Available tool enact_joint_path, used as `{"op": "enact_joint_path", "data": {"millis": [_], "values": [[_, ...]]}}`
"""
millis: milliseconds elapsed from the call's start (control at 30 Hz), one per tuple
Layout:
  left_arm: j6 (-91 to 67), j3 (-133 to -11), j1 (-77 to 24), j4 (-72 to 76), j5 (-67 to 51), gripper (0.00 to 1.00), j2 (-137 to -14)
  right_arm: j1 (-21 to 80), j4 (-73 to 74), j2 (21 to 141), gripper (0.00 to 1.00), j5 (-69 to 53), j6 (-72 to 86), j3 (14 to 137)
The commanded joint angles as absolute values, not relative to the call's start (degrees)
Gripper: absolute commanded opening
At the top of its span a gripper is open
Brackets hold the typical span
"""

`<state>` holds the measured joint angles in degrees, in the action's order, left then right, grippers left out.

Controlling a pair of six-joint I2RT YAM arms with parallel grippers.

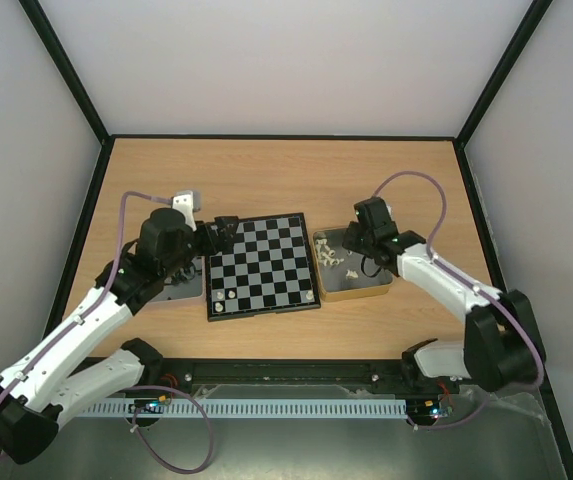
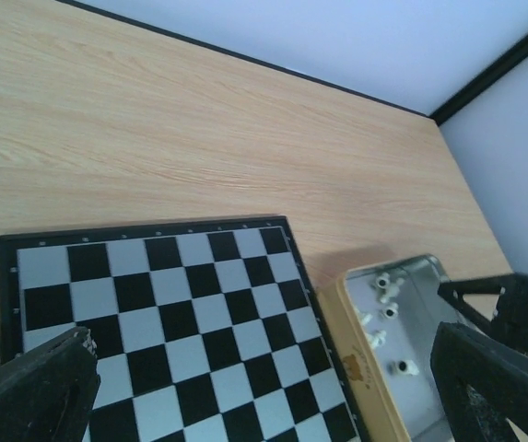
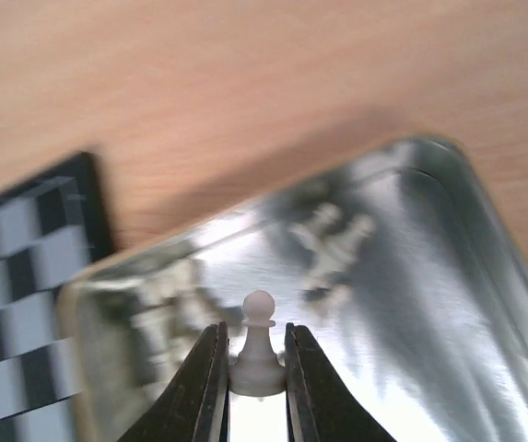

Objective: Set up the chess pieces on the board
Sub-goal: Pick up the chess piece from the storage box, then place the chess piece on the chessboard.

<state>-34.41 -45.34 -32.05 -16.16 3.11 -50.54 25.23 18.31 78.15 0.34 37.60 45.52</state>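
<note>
The board lies between my two arms, and a few cream-white chess pieces stand on its near row. My left gripper hovers over the board's far left corner. In the left wrist view it is open, with the checks of the board and part of the metal tin with white pieces between its fingers. My right gripper is shut on an upright white pawn just above the metal tin. More white pieces lie loose in that tin.
The gold-rimmed tin sits against the board's right edge and holds several white pieces. A second tin left of the board is mostly hidden under my left arm. Black frame rails edge the table.
</note>
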Motion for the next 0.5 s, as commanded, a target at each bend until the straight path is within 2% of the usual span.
{"op": "enact_joint_path", "data": {"millis": [0,167,267,333,467], "values": [[-32.49,-48.23,-31.61,-12.91,-5.71,1.0,-49.52,26.9,14.51,71.03,0.12,-8.32,34.03,49.24],[-34.15,-51.1,-31.59,-7.0,-23.42,1.0,-51.99,29.79,7.97,63.5,0.12,-19.39,31.55,50.79],[-38.68,-52.42,-31.73,-1.41,-35.05,1.0,-54.49,30.98,0.54,59.75,0.12,-30.53,29.7,49.21],[-43.8,-53.57,-31.75,1.1,-39.25,0.99,-56.11,31.47,-4.14,58.15,0.12,-38.53,29.41,48.33],[-51.67,-55.52,-32.1,4.29,-43.49,0.92,-58.46,32.23,-6.71,57.14,0.12,-46.65,26.84,49.45]]}}
